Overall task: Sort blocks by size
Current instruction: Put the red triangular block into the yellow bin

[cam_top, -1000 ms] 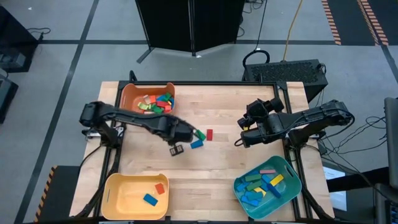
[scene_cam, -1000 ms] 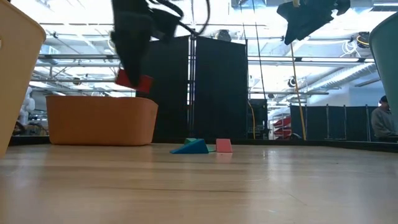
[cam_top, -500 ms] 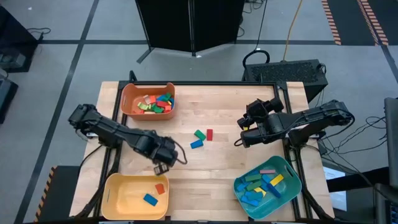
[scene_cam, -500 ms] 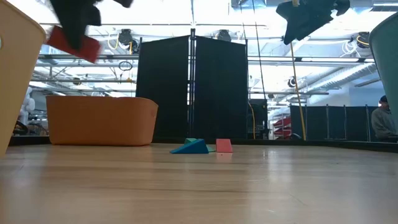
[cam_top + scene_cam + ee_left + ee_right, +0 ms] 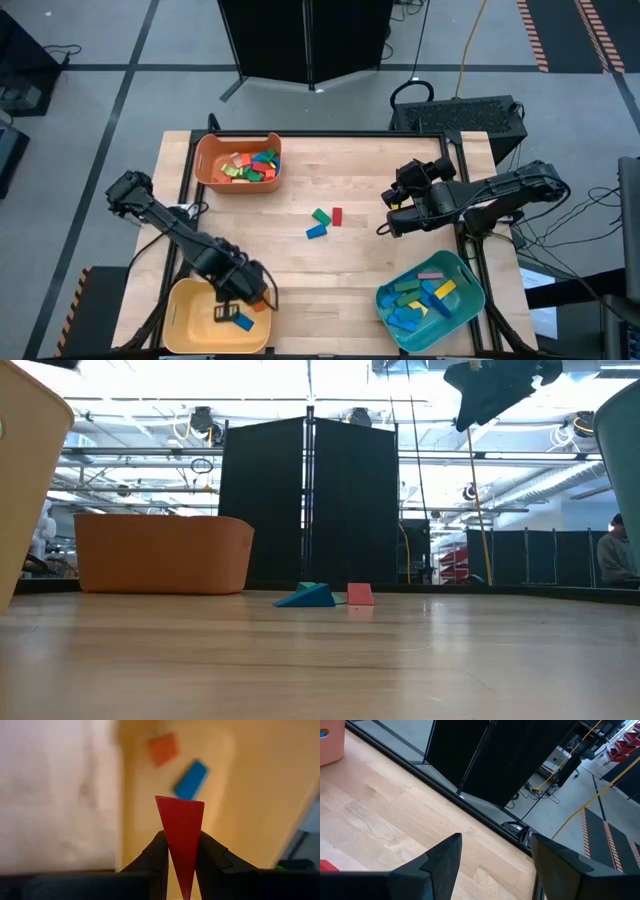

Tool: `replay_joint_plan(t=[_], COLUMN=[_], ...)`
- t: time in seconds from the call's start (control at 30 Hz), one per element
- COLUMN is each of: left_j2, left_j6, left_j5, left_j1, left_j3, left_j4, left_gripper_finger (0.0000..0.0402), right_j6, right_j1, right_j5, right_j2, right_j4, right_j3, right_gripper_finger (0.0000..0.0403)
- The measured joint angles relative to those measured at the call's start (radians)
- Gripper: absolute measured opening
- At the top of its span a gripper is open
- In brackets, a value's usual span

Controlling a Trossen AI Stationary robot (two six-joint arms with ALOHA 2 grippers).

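My left gripper (image 5: 230,310) hangs over the yellow bin (image 5: 190,305) at the near left, shut on a red block (image 5: 180,830). Below it, an orange block (image 5: 164,748) and a blue block (image 5: 191,779) lie on the bin's floor. A green block (image 5: 321,216), a red block (image 5: 337,216) and a blue block (image 5: 316,232) lie together on the table's middle. My right gripper (image 5: 385,215) waits open above the table's right half, with nothing between its fingers (image 5: 447,855). My left gripper pinches the red block between its two fingers (image 5: 156,857), one on each of its flat sides (image 5: 175,855). The fingers point steeply down from above. The block sticks out past the fingertips, lifted clear above the yellow bin.
An orange bin (image 5: 205,150) with several blocks stands at the far left. A teal bin (image 5: 470,285) with several blocks stands at the near right. Bare wood lies between the bins around the three loose blocks (image 5: 308,597).
My left gripper has swung from beside the loose blocks at the table's middle toward the near left corner and now hangs over the yellow bin. It turned on the way and kept the red block, which has passed out of the low view.
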Motion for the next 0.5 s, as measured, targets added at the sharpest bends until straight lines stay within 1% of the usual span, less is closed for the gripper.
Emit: replay_joint_plan(t=[0.13,0.23,0.33,0.5], left_j2=[0.0,0.001,0.008,0.01], left_j6=[0.0,-0.02,-0.043,-0.072], left_j5=[0.026,0.026,0.027,0.004], left_j1=[-0.037,-0.058,-0.071,-0.079], left_j3=[-0.007,-0.05,-0.083,-0.126], left_j4=[0.128,0.239,0.279,0.296], left_gripper_finger=[0.0061,0.0061,0.0061,0.0062], right_j6=[0.0,0.0,0.0,0.0], right_j1=[0.0,0.0,0.0,0.0], right_j5=[-0.001,-0.004,-0.026,-0.028], right_j2=[0.0,0.0,0.0,0.0], right_j4=[0.007,0.01,0.014,0.015], right_j3=[0.0,0.0,0.0,0.0], right_gripper_finger=[0.0224,0.0224,0.0224,0.0224])
